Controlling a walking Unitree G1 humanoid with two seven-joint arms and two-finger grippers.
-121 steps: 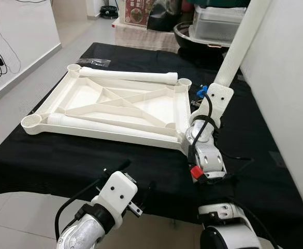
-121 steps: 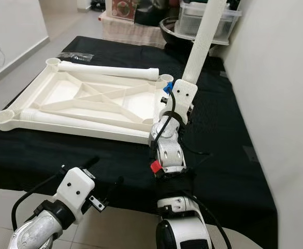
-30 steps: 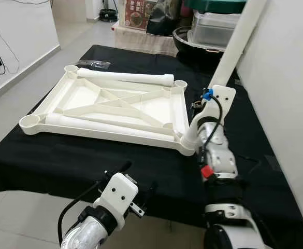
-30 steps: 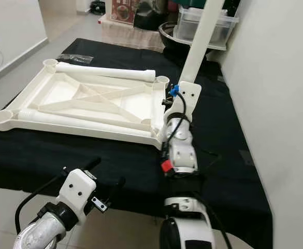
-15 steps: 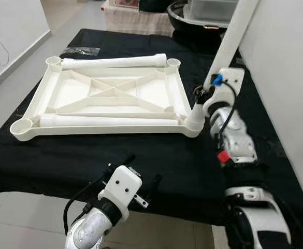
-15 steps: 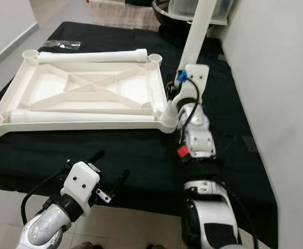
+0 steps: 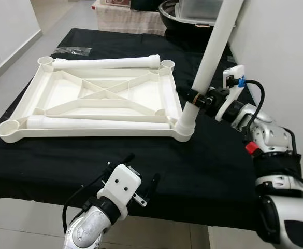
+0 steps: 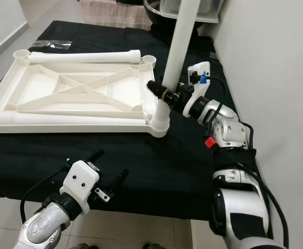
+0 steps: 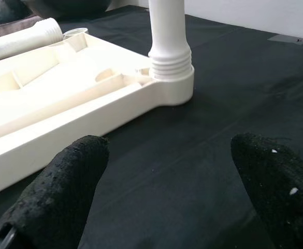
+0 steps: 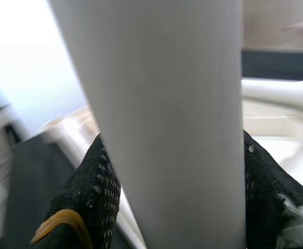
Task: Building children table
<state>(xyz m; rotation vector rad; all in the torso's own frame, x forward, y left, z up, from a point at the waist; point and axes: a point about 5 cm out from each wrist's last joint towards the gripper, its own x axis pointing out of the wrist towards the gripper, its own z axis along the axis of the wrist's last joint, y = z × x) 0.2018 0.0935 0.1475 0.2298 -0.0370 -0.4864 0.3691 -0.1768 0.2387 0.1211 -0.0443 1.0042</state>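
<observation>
A white plastic tabletop (image 7: 63, 101) lies upside down on the black cloth. A white table leg (image 7: 209, 57) stands upright in its near right corner socket (image 7: 184, 129). My right gripper (image 7: 195, 98) is shut on this leg just above the socket, reaching in from the right; its black fingers (image 10: 97, 197) hug the leg (image 10: 161, 129) in the right wrist view. Two loose legs lie on the tabletop, one along the far edge (image 7: 107, 63), one along the near edge (image 7: 97, 122). My left gripper (image 7: 141, 174) hangs open just above the bare cloth at the table's front, holding nothing; its pads (image 9: 63, 181) frame the standing leg (image 9: 168, 36).
The black-draped table (image 7: 208, 161) has bare cloth at the front and right. A white wall (image 7: 280, 57) runs close along the right. Beyond the far end stand a dark bowl (image 7: 172, 10) and a plastic box (image 7: 198, 8). A small plastic bag (image 7: 71, 50) lies at the far left corner.
My right arm has swung out to the right, and the gripper now holds the leg from the side. The leg stands more upright in the corner socket. The camera has shifted.
</observation>
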